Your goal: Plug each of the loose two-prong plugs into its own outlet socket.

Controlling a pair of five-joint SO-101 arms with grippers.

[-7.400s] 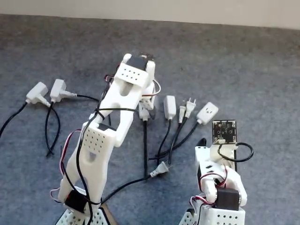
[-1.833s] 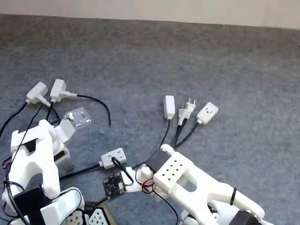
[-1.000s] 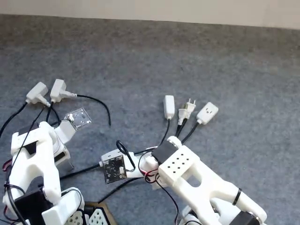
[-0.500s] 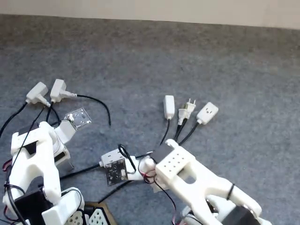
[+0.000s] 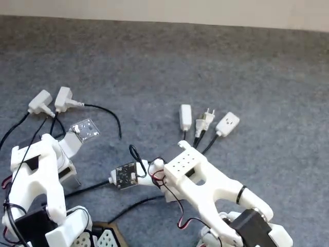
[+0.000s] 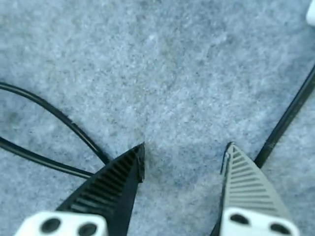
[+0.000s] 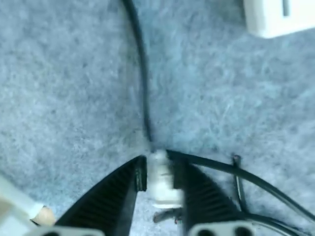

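- While the right gripper [image 7: 160, 169] is pinched narrow on a white plug [image 7: 162, 187], the step in hand looks like mating that plug with the near socket [image 7: 275, 17], which lies near it on the grey carpet [image 5: 257, 67].
- The plug's prongs are hard to make out between the fingers, so I cannot tell which way they face the near socket.
- The next move, I judge, calls for lining the prongs up with the near socket's slotted face and pushing straight in. The socket is loose and may slide away.
- The left gripper [image 6: 184, 151] stands part open and empty, well apart from the near socket, and could brace it.
- Beyond the near socket, farther from the arms, lie a narrow socket [image 5: 185, 117], the loose plugs [image 5: 204, 121] and a square socket [image 5: 227, 124], unjoined.
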